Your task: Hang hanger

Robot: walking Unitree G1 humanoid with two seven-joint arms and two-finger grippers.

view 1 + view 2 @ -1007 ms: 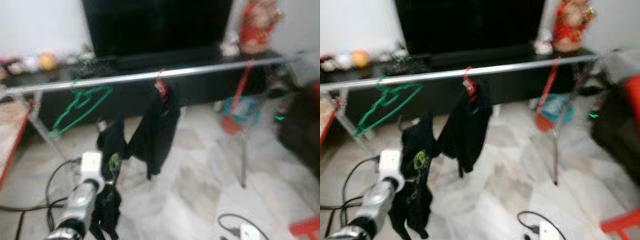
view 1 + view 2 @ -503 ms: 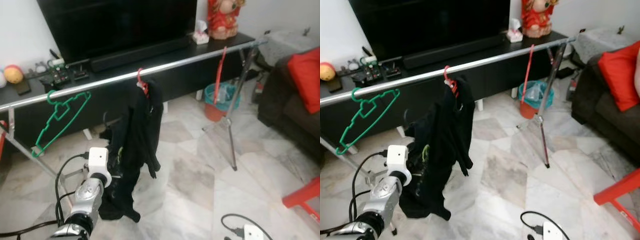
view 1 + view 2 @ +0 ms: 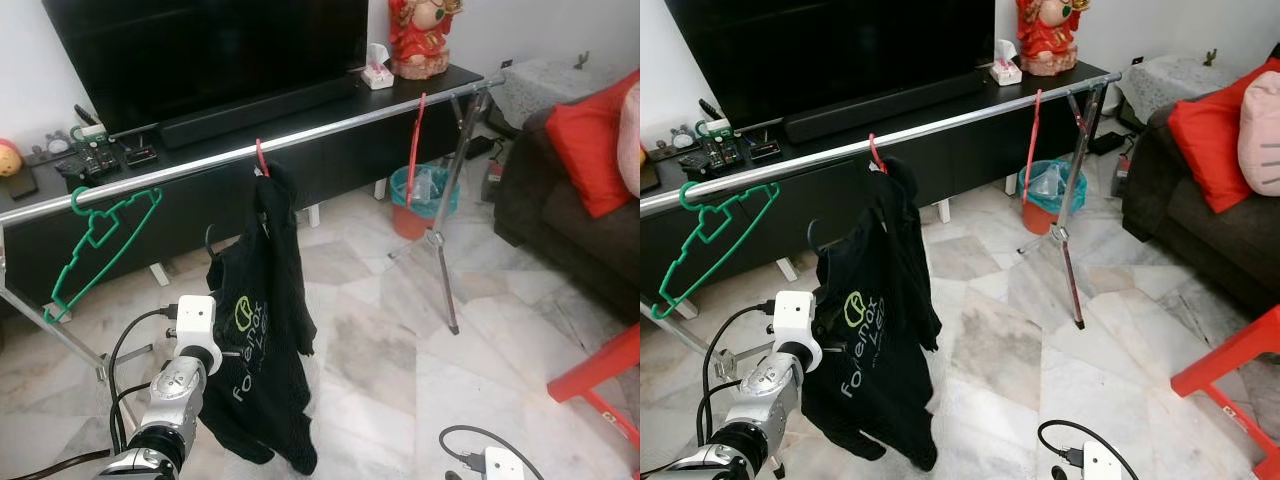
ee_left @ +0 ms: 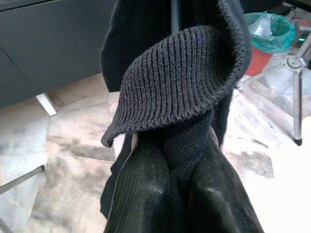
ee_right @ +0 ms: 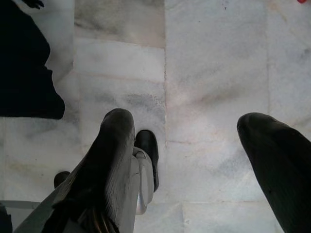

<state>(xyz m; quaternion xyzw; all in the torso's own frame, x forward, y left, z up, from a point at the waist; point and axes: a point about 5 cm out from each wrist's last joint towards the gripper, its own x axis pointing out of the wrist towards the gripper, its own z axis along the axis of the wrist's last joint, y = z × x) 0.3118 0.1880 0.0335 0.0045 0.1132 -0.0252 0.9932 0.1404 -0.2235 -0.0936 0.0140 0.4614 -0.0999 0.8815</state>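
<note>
Fingers, left gripper [image 4: 182,189]: clenched on black garment [image 3: 262,330] ribbed collar.
Fingers, right gripper [image 5: 194,160]: spread, idle.
Red hanger [image 3: 262,160]: hooked on rail [image 3: 330,130].
Handling: soft, light, swings; hold judged best at hanger.

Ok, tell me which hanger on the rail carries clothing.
The middle red hanger, holding the black garment; the green hanger and far red one hang bare.
</note>
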